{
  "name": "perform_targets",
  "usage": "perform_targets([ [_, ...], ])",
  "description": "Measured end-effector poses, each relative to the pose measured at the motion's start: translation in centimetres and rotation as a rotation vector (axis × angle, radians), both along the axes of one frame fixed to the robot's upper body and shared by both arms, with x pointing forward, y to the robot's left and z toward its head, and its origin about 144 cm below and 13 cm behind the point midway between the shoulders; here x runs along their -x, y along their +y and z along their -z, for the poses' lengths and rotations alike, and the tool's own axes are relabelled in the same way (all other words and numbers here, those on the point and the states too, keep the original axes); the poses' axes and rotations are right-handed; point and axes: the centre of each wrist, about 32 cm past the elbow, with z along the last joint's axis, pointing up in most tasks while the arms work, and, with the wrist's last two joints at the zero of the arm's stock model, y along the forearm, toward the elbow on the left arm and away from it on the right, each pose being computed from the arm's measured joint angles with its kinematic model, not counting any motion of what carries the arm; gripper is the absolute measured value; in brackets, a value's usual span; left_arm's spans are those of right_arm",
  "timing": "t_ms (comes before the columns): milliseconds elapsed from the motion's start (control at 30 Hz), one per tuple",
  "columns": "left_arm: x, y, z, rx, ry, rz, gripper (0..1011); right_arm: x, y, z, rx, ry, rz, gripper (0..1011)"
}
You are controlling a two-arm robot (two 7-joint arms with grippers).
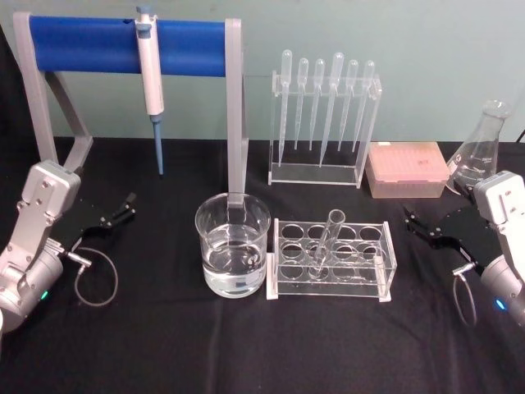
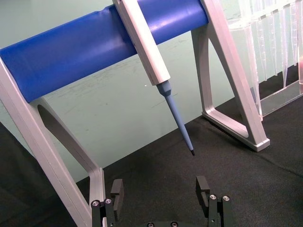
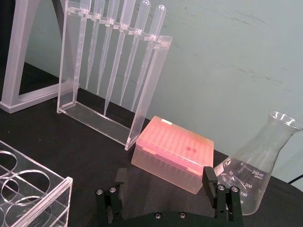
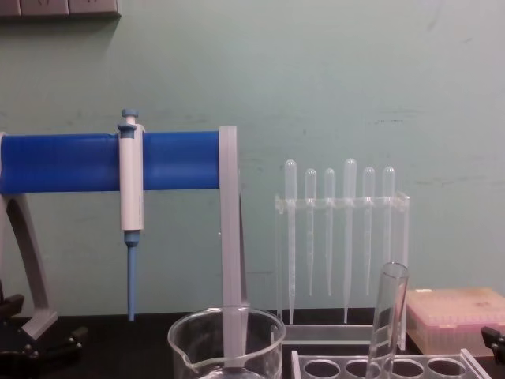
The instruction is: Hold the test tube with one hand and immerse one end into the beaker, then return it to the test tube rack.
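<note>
The test tube (image 1: 326,240) leans in the front row of a clear plastic rack (image 1: 385,267) at the table's middle; in the chest view the test tube (image 4: 388,316) rises above the rack. Just left of the rack stands the beaker (image 1: 233,254), about half full of clear liquid, and the chest view shows the beaker (image 4: 226,343) with its spout at the front left. My left gripper (image 1: 123,209) rests open and holds nothing at the left, far from both. My right gripper (image 1: 414,223) sits open and holds nothing just right of the rack. Both wrist views show spread fingers: left gripper (image 2: 160,189), right gripper (image 3: 164,177).
A white-and-blue pipettor (image 1: 150,82) hangs on a blue-barred stand (image 1: 82,45) at the back left, one stand leg behind the beaker. Behind the rack is a pipette holder (image 1: 324,123). A pink tip box (image 1: 408,170) and a conical flask (image 1: 480,152) stand at the back right.
</note>
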Motion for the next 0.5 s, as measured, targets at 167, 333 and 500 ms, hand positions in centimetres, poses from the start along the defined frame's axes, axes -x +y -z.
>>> perform_targets([
  [167,0.00,0.00,0.00,0.000,0.000,0.000,1000,0.00,0.00,0.00,0.000,0.000,0.000,1003],
  [333,0.00,0.00,0.00,0.000,0.000,0.000,1000,0.00,0.00,0.00,0.000,0.000,0.000,1003],
  [500,0.00,0.00,0.00,0.000,0.000,0.000,1000,0.00,0.00,0.00,0.000,0.000,0.000,1003],
])
